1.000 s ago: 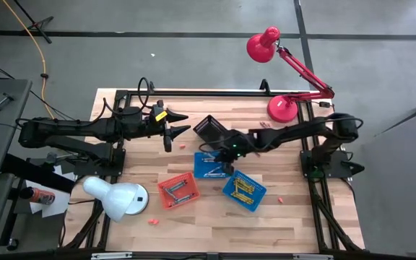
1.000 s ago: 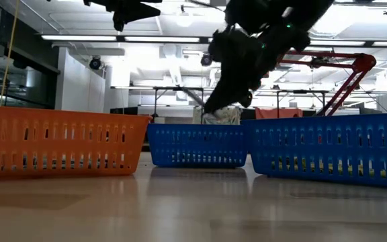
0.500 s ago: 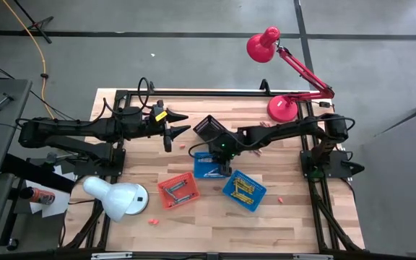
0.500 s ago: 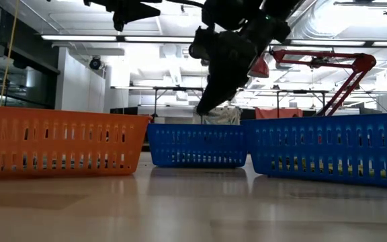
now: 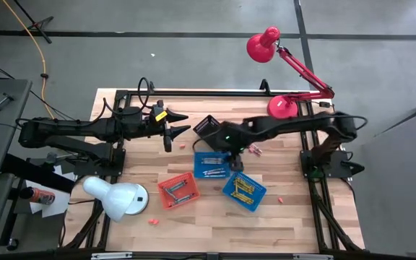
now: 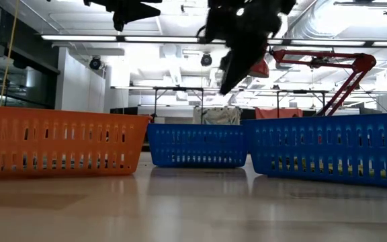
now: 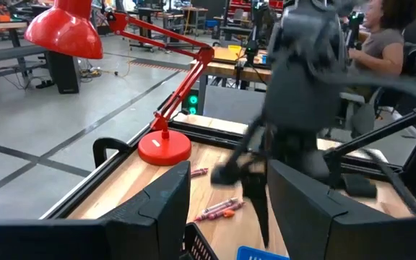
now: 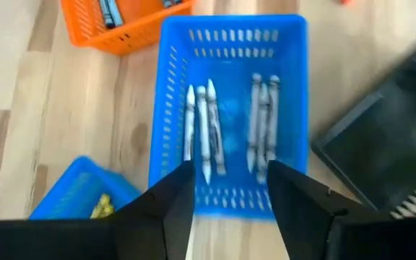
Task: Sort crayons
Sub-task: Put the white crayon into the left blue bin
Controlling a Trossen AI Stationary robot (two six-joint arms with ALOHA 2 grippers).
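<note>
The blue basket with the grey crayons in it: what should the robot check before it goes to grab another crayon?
1. Right gripper open, holding nothing: ok.
2. Grey crayons lying inside the blue basket: ok.
3. Right gripper lifted clear above the basket rim: ok.
4. Loose crayons on the table near the red lamp base: ok.
5. Left gripper parked away from the baskets: ok.
6. Colours of those loose crayons: pink and red.

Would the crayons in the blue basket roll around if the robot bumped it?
Probably a little. The crayons look thin and round, so they could roll, but the blue basket has walls that should keep them in. The basket looks light and meshy, so a bump might slide it across the smooth wooden table.
</note>
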